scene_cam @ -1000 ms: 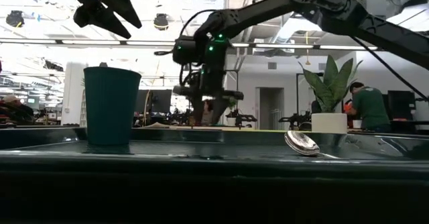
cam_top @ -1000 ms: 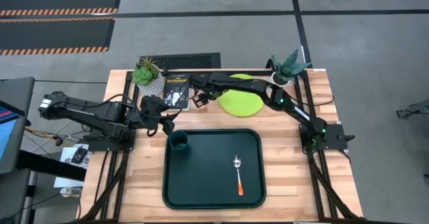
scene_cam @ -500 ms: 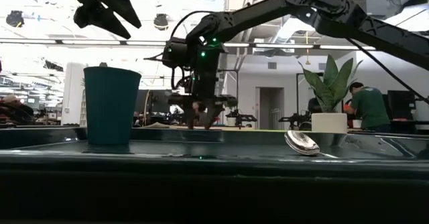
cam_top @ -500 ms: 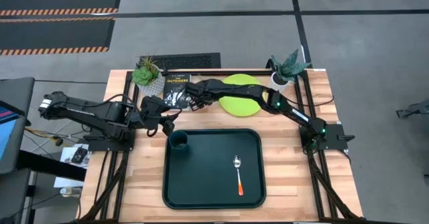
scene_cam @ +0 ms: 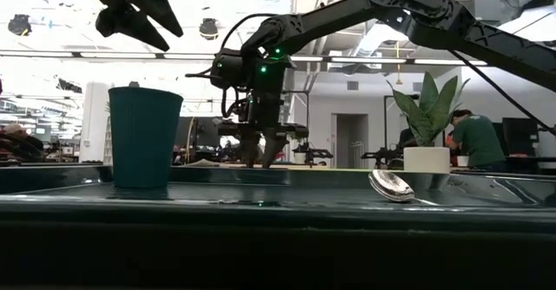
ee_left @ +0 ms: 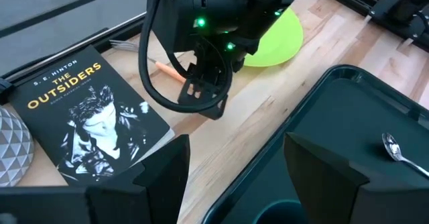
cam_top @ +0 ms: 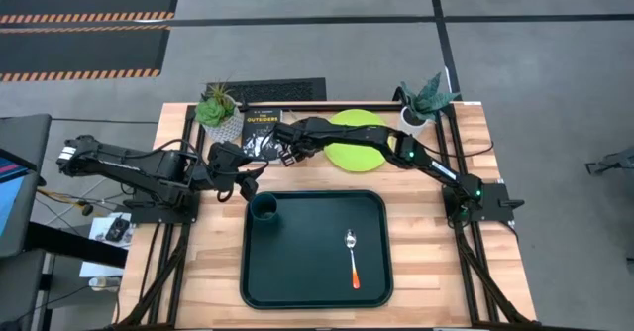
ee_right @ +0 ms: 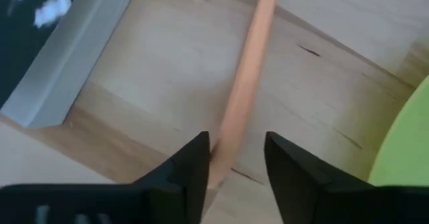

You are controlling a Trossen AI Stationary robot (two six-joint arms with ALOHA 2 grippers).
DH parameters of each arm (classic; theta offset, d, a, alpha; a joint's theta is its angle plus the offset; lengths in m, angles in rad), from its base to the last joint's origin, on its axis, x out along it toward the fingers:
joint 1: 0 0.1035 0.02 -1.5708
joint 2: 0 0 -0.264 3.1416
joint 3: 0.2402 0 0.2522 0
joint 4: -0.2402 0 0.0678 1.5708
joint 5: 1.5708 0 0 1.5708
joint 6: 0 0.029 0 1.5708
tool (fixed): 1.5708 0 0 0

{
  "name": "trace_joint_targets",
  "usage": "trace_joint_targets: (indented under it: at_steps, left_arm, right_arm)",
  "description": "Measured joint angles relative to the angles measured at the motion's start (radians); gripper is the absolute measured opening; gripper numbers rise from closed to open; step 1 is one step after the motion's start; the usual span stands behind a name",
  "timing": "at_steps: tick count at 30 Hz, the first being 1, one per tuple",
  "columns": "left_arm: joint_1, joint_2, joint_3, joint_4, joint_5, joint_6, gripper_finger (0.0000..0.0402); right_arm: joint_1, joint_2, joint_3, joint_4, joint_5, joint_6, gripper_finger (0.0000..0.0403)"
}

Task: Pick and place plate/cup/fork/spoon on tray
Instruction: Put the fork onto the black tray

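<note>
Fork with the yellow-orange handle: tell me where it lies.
The fork lies on the wooden table between the black book and lime-green plate, under the right gripper.

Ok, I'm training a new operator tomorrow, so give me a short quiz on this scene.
1. True or false: the spoon lies on the tray.
2. The right gripper has its fingers on either side of: A) the spoon, B) the fork handle, C) the tray rim.
3. Which two task items are not on the tray yet?

Key: 1 true; 2 B; 3 the plate and the fork.
</note>
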Motion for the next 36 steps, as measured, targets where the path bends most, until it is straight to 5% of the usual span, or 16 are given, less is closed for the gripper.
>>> trace_joint_targets:
  at_steps: [17,36]
  left_arm:
    - [0.000,0.000,0.000,0.000,-0.001,0.000,0.0229]
    - [0.000,0.000,0.000,-0.002,-0.001,0.037,0.0229]
  right_arm:
    - [0.003,-0.008,0.002,-0.035,-0.065,-0.034,0.0007]
    - [0.152,-0.016,-0.003,-0.338,0.015,-0.068,0.0061]
